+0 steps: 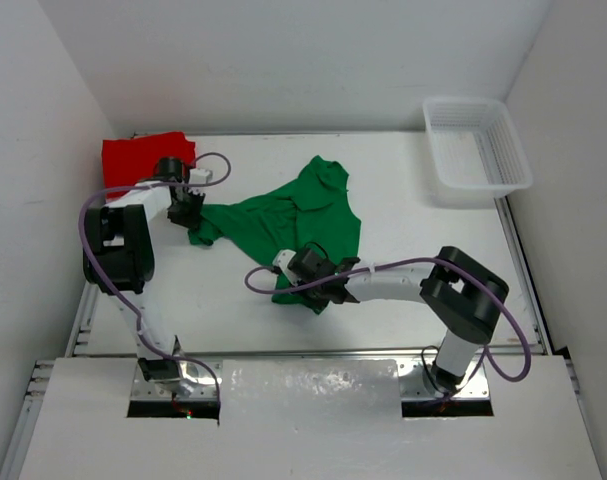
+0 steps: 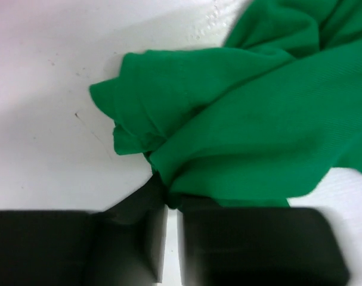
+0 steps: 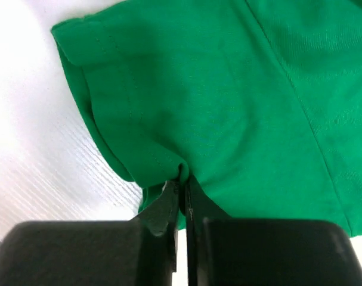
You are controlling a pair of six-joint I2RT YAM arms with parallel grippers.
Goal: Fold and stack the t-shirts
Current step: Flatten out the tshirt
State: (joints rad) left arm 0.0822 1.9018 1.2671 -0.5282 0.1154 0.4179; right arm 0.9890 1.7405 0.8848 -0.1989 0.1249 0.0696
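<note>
A green t-shirt (image 1: 293, 215) lies crumpled across the middle of the table. My left gripper (image 1: 186, 212) is shut on its left end, a bunched sleeve; the left wrist view shows the green cloth (image 2: 240, 131) pinched between the jaws. My right gripper (image 1: 313, 285) is shut on the shirt's near edge; the right wrist view shows the green cloth (image 3: 228, 101) gripped at a seam. A red t-shirt (image 1: 143, 155) lies folded at the back left corner. The pink and orange shirts are out of view.
A white plastic mesh basket (image 1: 475, 148) stands at the back right. White walls close in the table at left, back and right.
</note>
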